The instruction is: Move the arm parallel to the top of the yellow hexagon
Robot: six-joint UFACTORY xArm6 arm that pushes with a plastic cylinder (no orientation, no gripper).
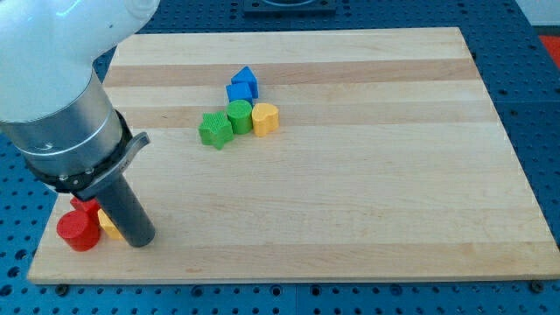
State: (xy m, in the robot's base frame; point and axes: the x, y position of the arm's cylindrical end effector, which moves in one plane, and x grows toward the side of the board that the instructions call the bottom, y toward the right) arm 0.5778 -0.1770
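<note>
A yellow block, short and rounded, perhaps a heart, sits near the top middle of the wooden board. It touches a green cylinder on its left. A green star lies further left. Two blue blocks stand just above them. My tip is far away at the board's bottom left. A second yellow block, mostly hidden by the rod, touches the rod's left side. A red cylinder lies left of it, and another red block peeks out above.
The large white and grey arm body fills the view's top left and overhangs the board's left edge. Blue perforated table surrounds the board on all sides.
</note>
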